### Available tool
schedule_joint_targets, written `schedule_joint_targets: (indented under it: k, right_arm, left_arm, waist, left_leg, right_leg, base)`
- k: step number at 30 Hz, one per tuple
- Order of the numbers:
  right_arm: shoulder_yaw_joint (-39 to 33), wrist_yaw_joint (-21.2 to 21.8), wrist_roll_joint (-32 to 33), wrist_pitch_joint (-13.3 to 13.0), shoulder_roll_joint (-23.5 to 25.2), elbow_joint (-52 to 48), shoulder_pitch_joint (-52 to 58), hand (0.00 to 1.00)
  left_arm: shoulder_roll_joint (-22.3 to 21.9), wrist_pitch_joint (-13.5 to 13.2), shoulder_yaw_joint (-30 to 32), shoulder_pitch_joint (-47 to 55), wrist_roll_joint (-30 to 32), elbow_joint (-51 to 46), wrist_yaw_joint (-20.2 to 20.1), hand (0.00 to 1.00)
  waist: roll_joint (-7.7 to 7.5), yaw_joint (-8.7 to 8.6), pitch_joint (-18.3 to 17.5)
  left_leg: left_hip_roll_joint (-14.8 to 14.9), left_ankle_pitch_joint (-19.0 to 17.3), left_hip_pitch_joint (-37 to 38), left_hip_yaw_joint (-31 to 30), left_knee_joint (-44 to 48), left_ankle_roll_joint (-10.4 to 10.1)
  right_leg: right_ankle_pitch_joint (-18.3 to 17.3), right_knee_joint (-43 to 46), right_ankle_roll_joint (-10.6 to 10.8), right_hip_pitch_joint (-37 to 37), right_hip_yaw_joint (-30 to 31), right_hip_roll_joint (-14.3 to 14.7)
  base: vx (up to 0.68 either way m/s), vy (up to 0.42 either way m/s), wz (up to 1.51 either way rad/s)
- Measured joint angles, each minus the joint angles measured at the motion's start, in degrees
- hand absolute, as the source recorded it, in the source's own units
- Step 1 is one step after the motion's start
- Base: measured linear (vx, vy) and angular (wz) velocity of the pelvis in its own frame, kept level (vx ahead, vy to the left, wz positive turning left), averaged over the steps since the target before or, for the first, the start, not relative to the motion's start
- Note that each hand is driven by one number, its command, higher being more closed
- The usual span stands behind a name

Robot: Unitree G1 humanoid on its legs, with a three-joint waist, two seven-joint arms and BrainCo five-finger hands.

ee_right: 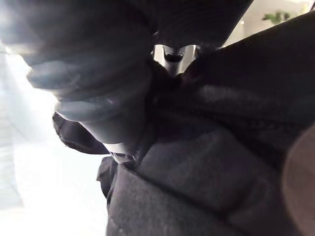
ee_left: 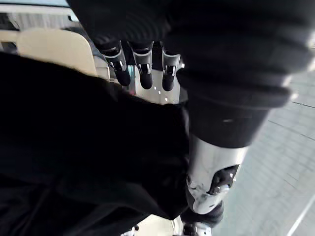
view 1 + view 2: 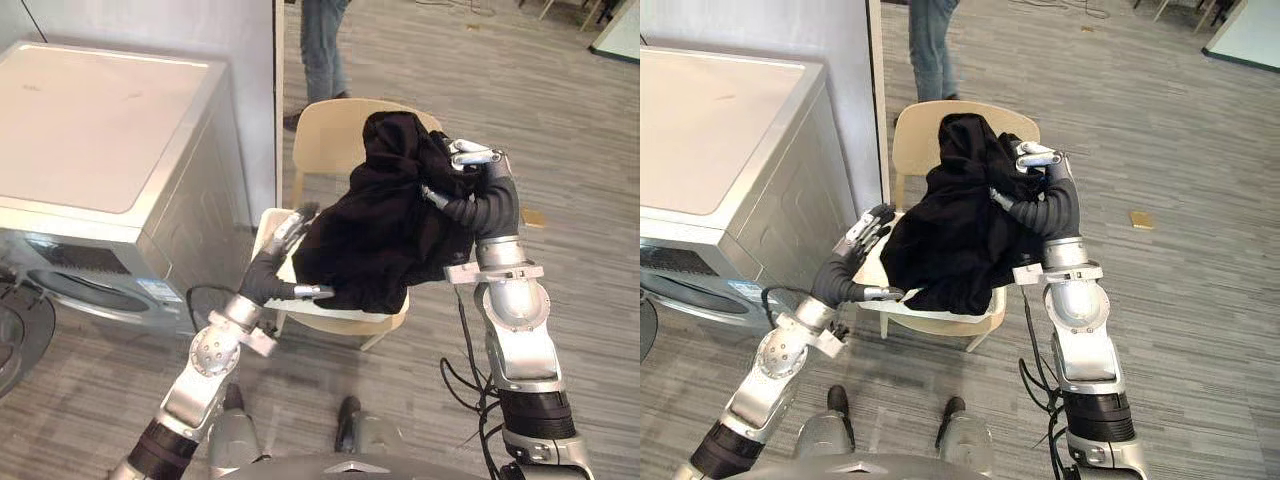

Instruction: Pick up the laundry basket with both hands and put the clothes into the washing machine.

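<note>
A heap of black clothes point(image 3: 380, 230) is held up by my right hand above a white basket point(image 3: 268, 232), of which just the rim shows, on a beige chair point(image 3: 325, 130). My left hand point(image 3: 275, 255) lies against the heap's left side, open, fingers straight along the rim and thumb in front of the cloth. In the left wrist view its fingers point(image 2: 142, 69) point past the black cloth point(image 2: 74, 137). My right hand point(image 3: 490, 200) is at the heap's upper right, with fingers and thumb curled into the cloth. The right wrist view shows dark fabric point(image 1: 206, 162) pressed close against that hand.
A silver washing machine point(image 3: 100, 130) stands to the left, its round front door point(image 3: 60, 285) low at the left edge. A white wall panel point(image 3: 278, 100) rises between machine and chair. A person's legs point(image 3: 322, 50) stand behind the chair. Open grey floor point(image 3: 590, 200) lies to the right.
</note>
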Motion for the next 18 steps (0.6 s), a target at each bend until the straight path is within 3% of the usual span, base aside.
schedule_joint_targets:
  k: [2, 4, 8, 18]
  right_arm:
    - [2.7, 0.4, 1.3, 0.0, -0.1, 0.0, -0.2, 1.0]
    - [5.7, 1.2, 1.4, 0.1, -0.1, 0.0, -0.8, 1.0]
    - [6.2, 1.2, 1.9, 0.3, 0.0, 0.0, -2.3, 1.0]
    - [8.2, 0.7, 3.8, 1.4, 3.7, -1.5, -5.3, 1.0]
  left_arm:
    - [0.8, 0.2, -4.7, -5.2, 2.2, 4.2, -0.1, 0.0]
    - [1.0, 0.7, -9.3, -11.0, 10.0, 10.9, -1.2, 0.0]
    - [0.1, 1.7, -11.8, -15.3, 14.6, 14.7, -2.6, 0.0]
    - [-7.7, 5.3, -15.2, -21.1, 15.0, 23.7, -3.3, 0.0]
  waist:
    - [0.0, -0.47, 0.0]
    - [0.0, -1.25, 0.0]
    - [-0.01, -1.98, 0.0]
    - [0.01, -2.63, 0.0]
  left_leg:
    - [0.0, -0.1, -0.3, 0.3, 0.4, 0.1]
    - [0.1, -0.2, -0.9, 0.7, 0.5, 0.1]
    - [0.3, -0.3, -2.8, 1.3, 0.8, -0.1]
    - [0.9, -1.0, -4.4, 1.3, 3.0, 0.3]
  right_leg:
    - [0.5, -0.4, 0.0, -0.1, 0.2, 0.1]
    - [0.9, -1.4, 0.1, -0.4, 0.3, 0.2]
    - [2.4, -3.0, -0.1, -2.2, 1.4, 0.7]
    - [4.2, -5.1, -0.1, -2.0, 1.7, 1.2]
  base:
    - [-0.02, 0.023, -0.06]
    - [-0.06, 0.032, -0.07]
    - [-0.05, 0.029, -0.13]
    - [-0.01, 0.007, -0.03]
